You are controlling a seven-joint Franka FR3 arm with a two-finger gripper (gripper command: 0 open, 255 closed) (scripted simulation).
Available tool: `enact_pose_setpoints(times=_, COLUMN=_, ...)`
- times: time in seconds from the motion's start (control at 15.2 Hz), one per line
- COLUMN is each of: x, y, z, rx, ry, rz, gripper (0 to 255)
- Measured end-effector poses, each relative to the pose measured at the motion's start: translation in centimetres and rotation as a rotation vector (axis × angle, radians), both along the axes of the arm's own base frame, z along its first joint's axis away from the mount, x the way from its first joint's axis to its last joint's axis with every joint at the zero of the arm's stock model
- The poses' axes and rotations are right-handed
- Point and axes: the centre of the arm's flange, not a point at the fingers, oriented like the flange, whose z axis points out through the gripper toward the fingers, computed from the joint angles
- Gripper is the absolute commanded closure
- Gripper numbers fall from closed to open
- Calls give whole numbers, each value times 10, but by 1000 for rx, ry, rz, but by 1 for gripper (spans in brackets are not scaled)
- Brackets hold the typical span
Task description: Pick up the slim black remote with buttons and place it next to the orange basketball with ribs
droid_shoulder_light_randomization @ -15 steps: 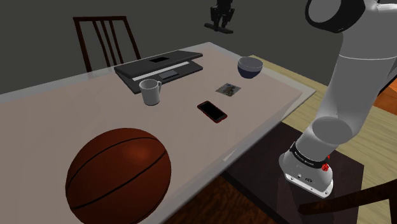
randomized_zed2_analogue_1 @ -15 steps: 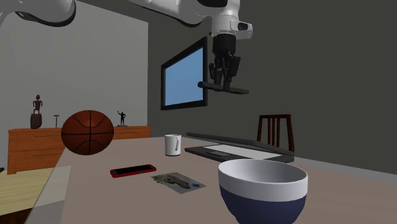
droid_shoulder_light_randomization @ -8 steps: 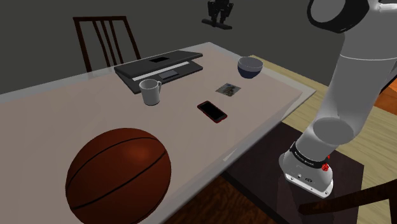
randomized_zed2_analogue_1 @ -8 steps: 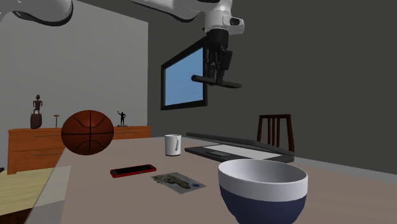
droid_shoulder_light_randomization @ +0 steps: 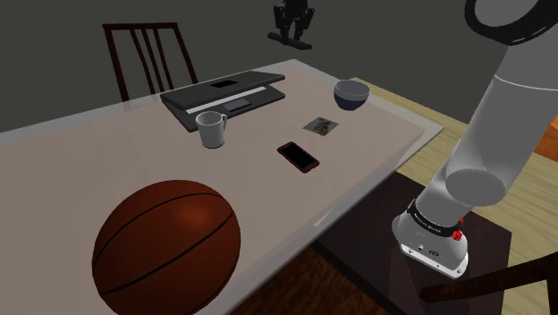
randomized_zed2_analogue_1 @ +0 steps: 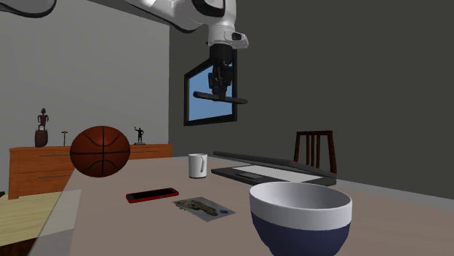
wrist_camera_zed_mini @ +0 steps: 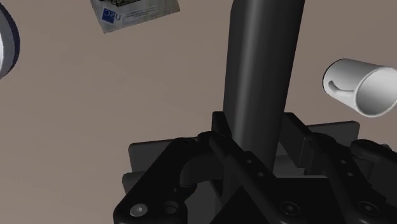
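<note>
**Layout, ordered from the basketball outward (shoulder view)**

1. The dark orange basketball (droid_shoulder_light_randomization: pixel 166 246) with black ribs is resting on the table (droid_shoulder_light_randomization: pixel 80 161), nearest the camera.
2. Beyond the basketball, a red-edged phone (droid_shoulder_light_randomization: pixel 298 156) and a white mug (droid_shoulder_light_randomization: pixel 212 130) are sitting well apart from it.
3. Farther from the basketball, a printed card (droid_shoulder_light_randomization: pixel 321 125), a dark blue bowl (droid_shoulder_light_randomization: pixel 351 95) and a grey laptop (droid_shoulder_light_randomization: pixel 228 97) are lying on the table.
4. Farthest from the basketball, the gripper (randomized_zed2_analogue_1: pixel 220 86) is hanging high above the table. The table beside the ball is lying bare.

**Hand state**

The fingers are clamping the slim black remote (wrist_camera_zed_mini: pixel 264 57) across its narrow width. The remote is hanging level in the air, well apart from the basketball, with a length sticking out on each side of the fingers. Its buttons are too indistinct to make out.

**Handling assessment**

- The remote is looking light and stiff, so it is unlikely to be bending in the grip.
- Its casing is appearing smooth, so it is probably prone to slipping or pivoting between the pads.
- The hold near mid-length is judged correct, since it is balancing both overhanging ends.
- The basketball is likely rolling at a light touch. The set-down spot is best chosen just beside it, without contact.
</note>
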Motion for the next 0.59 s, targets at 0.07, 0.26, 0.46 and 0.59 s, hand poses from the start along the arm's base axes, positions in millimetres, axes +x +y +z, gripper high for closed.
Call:
enact_pose_setpoints(times=0.07, x=-2, y=11, z=1, rx=0, ry=0, rz=0, gripper=255)
enact_pose_setpoints(times=0.26, x=-12, y=48, z=-1, rx=0, ry=0, rz=0, gripper=255)
enact_pose_setpoints(times=0.46, x=-16, y=88, z=1, rx=0, ry=0, rz=0, gripper=255)
enact_pose_setpoints(times=0.59, x=-23, y=118, z=1, rx=0, ry=0, rz=0, gripper=255)
